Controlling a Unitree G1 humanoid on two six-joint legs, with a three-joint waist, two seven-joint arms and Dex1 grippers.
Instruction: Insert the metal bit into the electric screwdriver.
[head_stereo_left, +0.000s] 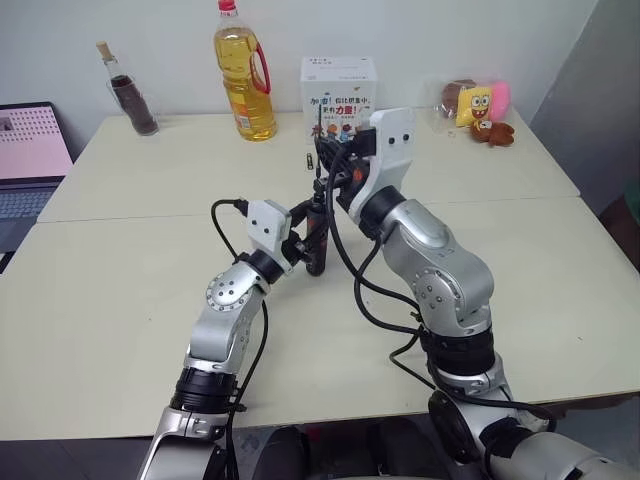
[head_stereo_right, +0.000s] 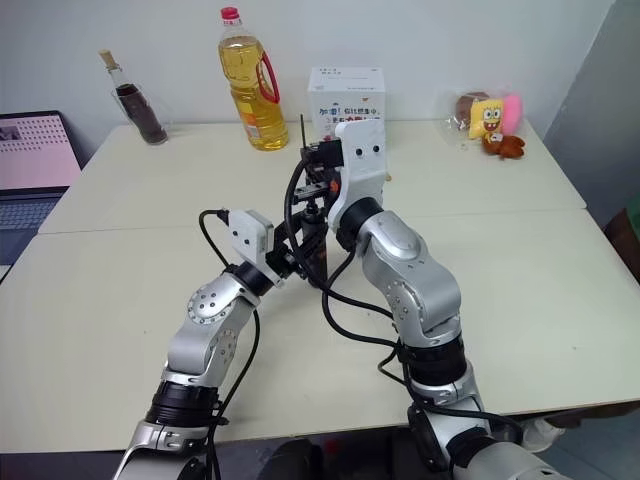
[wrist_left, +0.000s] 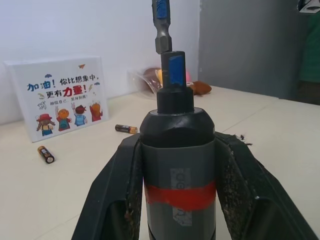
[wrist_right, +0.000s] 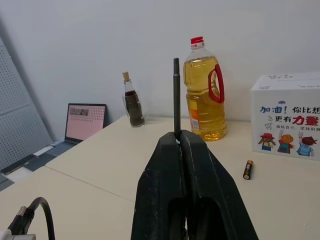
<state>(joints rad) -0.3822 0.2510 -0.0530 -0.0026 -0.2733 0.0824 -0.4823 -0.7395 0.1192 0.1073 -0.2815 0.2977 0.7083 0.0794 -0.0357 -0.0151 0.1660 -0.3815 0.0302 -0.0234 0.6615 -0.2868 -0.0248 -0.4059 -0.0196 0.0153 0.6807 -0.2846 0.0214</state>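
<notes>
Above the middle of the pale, smooth-topped bench (head_stereo_left: 120, 330), the two arms met. The left pincer (wrist_left: 178, 165), its two black fingers (wrist_left: 112, 200) rough and pitted on the inner faces, was clamped on the one black, pen-shaped electric screwdriver (wrist_left: 178, 165), gripping the round barrel at its single red band. The tool stood upright, its narrow collar with a blue patch pointing up. Just above that collar, nearly in line with it, hung the lower end of the thin grey metal bit (wrist_left: 160, 30), hexagonal and also marked with blue; whether the two touched could not be made out for sure, though a slight gap seemed to show. The right pincer (wrist_right: 179, 142) had its fingers pressed together on the same slim rod, whose straight upper end rose well clear of the fingertips.

Two short, stubby dark batteries (wrist_left: 46, 154) lay apart on the bench near one white cardboard box (head_stereo_left: 339, 90) printed with cartoon figures. Along the far edge stood one clear plastic bottle of yellow oil (head_stereo_left: 245, 75) with a red cap and handle, one corked glass bottle of dark contents (head_stereo_left: 128, 90), and a bagged cluster of soft plush toys (head_stereo_left: 480, 108). One open laptop (head_stereo_left: 30, 160) sat off the bench's left end.
</notes>
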